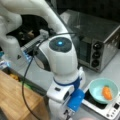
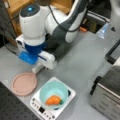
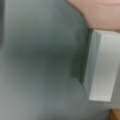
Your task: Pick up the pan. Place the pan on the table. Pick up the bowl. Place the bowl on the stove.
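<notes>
The pinkish-brown pan (image 2: 24, 83) lies flat on the grey table (image 2: 82, 60) at a front view's lower left. Its short white handle (image 2: 37, 68) points up toward the gripper (image 2: 41, 65), which hangs low right above the handle end. The wrist view shows the handle (image 3: 102, 65) close up on the table (image 3: 40, 62), with the pan's rim (image 3: 100, 12) at the top; no fingers show there. The teal bowl (image 2: 53, 93) sits on the white stove (image 2: 41, 108) with an orange carrot (image 2: 53, 100) inside. In a front view the bowl (image 1: 98, 90) sits on the stove (image 1: 111, 110), right of the gripper (image 1: 68, 113).
A large silver toaster oven (image 1: 96, 41) with black knobs stands behind the stove, also at a front view's right edge (image 2: 107, 95). A light wooden box (image 1: 17, 97) lies at a front view's lower left. The arm's bulky white body (image 2: 50, 27) hangs over the table.
</notes>
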Robot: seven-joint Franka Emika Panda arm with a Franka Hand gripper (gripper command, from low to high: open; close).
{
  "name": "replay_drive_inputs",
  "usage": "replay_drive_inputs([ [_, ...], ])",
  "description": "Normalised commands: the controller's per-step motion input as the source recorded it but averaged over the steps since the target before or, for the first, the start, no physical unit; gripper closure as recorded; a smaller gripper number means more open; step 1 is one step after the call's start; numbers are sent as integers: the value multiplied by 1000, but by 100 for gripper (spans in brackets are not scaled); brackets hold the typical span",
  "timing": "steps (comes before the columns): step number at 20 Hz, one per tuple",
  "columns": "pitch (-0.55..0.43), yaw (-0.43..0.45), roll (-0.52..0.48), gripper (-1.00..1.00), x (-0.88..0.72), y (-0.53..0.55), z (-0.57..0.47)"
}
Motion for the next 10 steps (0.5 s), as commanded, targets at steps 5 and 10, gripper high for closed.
replay_drive_inputs([
  [5, 161, -58, -99, -100, -8, 297, 292],
  [10, 126, -22, -109, -100, -133, 309, 291],
])
